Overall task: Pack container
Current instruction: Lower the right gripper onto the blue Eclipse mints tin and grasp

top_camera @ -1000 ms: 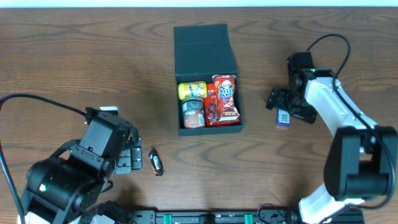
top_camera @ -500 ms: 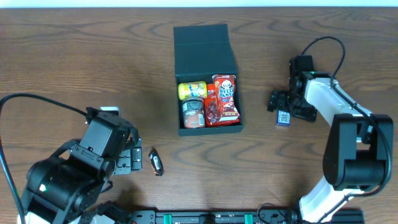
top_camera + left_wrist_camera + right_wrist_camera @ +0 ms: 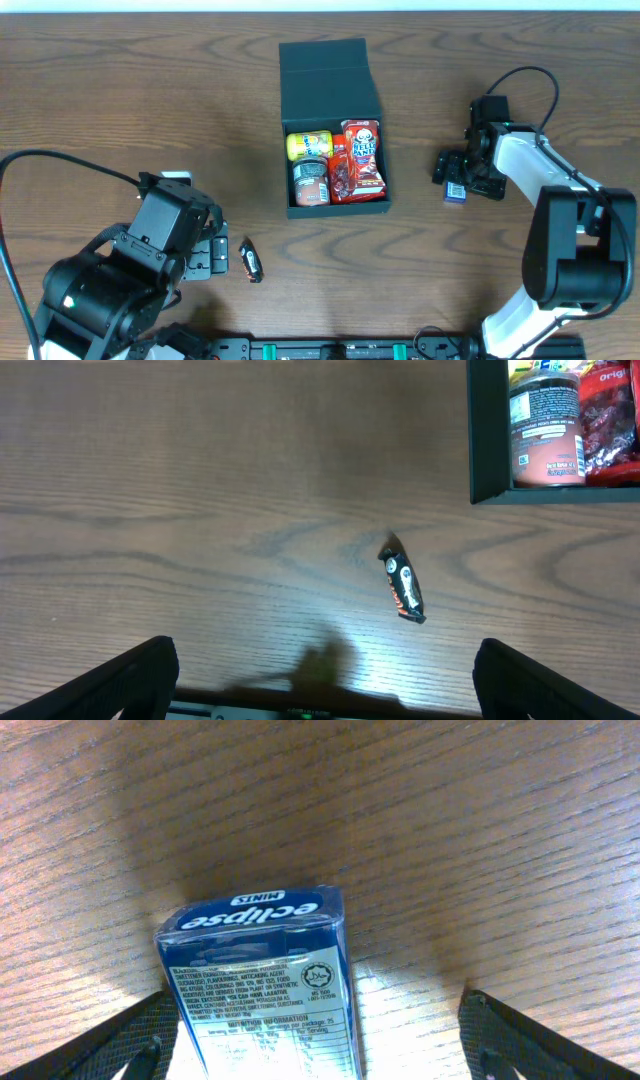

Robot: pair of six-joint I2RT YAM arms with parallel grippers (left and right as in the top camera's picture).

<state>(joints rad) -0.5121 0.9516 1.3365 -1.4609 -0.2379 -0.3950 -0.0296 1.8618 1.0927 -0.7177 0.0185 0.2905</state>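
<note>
The dark teal container (image 3: 330,75) stands open at the table's middle, its lid flap folded back. It holds a yellow tub (image 3: 309,145), a brown-labelled jar (image 3: 311,182) and red snack packs (image 3: 362,160). A blue Eclipse mints box (image 3: 456,191) lies right of it. My right gripper (image 3: 461,174) is open around this box (image 3: 262,982), with the box near the left finger and a gap at the right finger (image 3: 325,1045). My left gripper (image 3: 214,256) is open and empty (image 3: 325,680). A small dark candy bar (image 3: 251,260) lies beside it (image 3: 403,587).
The container's front corner shows at the top right of the left wrist view (image 3: 490,450). The right arm's black cable (image 3: 535,80) loops above the table at the right. Bare wooden table (image 3: 150,90) lies to the left of the container.
My right gripper has moved slightly down, closer over the mints box. The left arm, the candy bar and the container have not moved.
</note>
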